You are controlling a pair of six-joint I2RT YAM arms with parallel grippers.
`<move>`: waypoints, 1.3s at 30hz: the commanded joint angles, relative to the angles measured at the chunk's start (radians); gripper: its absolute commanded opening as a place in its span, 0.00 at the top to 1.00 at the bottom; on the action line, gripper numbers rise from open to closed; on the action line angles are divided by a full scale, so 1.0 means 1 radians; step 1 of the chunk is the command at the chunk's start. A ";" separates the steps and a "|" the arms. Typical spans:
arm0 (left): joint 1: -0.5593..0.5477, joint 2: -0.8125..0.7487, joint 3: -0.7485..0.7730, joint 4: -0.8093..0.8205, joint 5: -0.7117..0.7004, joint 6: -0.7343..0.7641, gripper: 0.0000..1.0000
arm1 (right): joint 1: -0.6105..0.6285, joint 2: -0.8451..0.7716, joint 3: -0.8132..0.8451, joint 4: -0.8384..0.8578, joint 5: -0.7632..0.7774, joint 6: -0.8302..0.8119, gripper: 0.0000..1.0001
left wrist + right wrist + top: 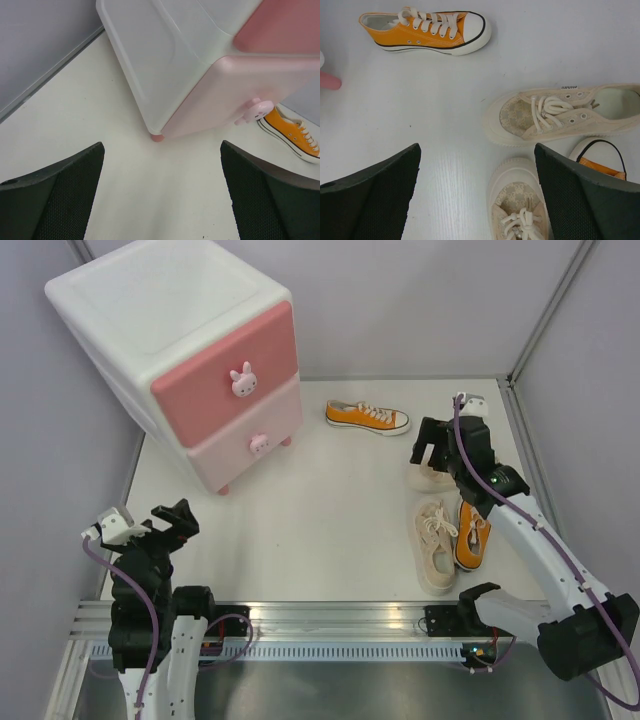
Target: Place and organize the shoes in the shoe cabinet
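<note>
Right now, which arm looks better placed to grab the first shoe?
The right. The open right gripper hovers well above a cream shoe. The left gripper, also open, sits by the shoe cabinet, farther from every shoe.

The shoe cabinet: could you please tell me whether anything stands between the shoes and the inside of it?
Yes. Both the upper drawer and the lower drawer are shut, so their pink fronts close off the shoe cabinet. On the table between it and the nearest orange shoe, nothing visible stands in the way.
</note>
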 commanded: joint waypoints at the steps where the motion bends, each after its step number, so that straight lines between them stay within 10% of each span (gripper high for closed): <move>1: 0.005 0.020 -0.005 0.013 0.018 -0.028 0.00 | -0.001 0.010 0.009 0.055 -0.050 -0.015 0.02; 13: 0.005 0.060 -0.002 0.023 0.042 -0.010 0.00 | 0.002 0.184 0.067 0.212 -0.458 0.049 0.02; 26: 0.005 0.135 0.003 0.168 0.354 0.174 0.00 | 0.099 0.323 0.239 0.166 -0.403 -0.015 0.02; 39: -0.004 0.881 0.449 -0.178 0.598 0.055 0.00 | 0.091 0.340 0.292 0.066 -0.297 -0.036 0.02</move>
